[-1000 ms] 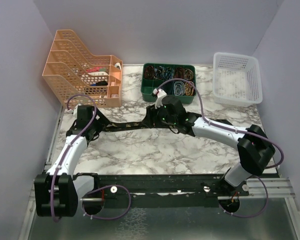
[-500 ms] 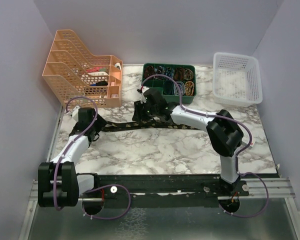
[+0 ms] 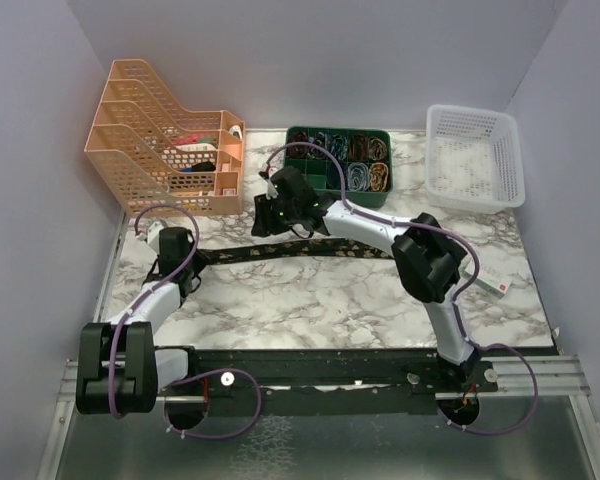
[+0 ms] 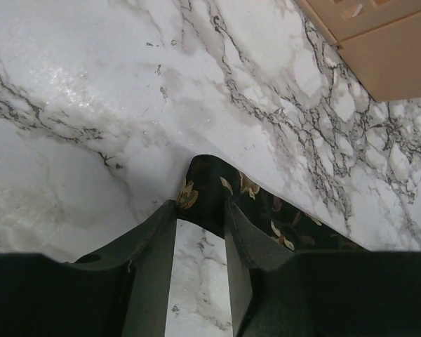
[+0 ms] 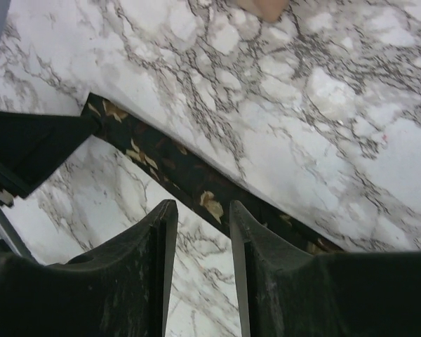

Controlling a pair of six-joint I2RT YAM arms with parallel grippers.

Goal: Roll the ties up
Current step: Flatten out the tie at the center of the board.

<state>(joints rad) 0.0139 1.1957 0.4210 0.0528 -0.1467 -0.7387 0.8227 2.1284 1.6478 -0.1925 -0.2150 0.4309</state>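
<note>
The tie (image 3: 310, 249), black with tan-gold flecks, lies flat across the marble table from left to centre-right. My left gripper (image 3: 187, 258) is low at its left end. In the left wrist view the tie's pointed tip (image 4: 210, 182) sits between my left gripper's (image 4: 201, 203) fingertips, the right finger (image 4: 242, 239) lying over the fabric; bare marble shows in the narrow gap. My right gripper (image 3: 264, 226) hovers over the tie further right. Its jaws (image 5: 202, 205) stand slightly apart above the tie (image 5: 189, 184), holding nothing.
An orange file rack (image 3: 170, 140) stands at the back left, a green compartment tray (image 3: 338, 165) with coloured bands at the back centre, a white basket (image 3: 475, 155) at the back right. A small white packet (image 3: 490, 283) lies near the right edge.
The right arm swung left along the tie, from near the green tray to left of centre. Both grippers narrowed, the left one sharply, down at the tie's end.
</note>
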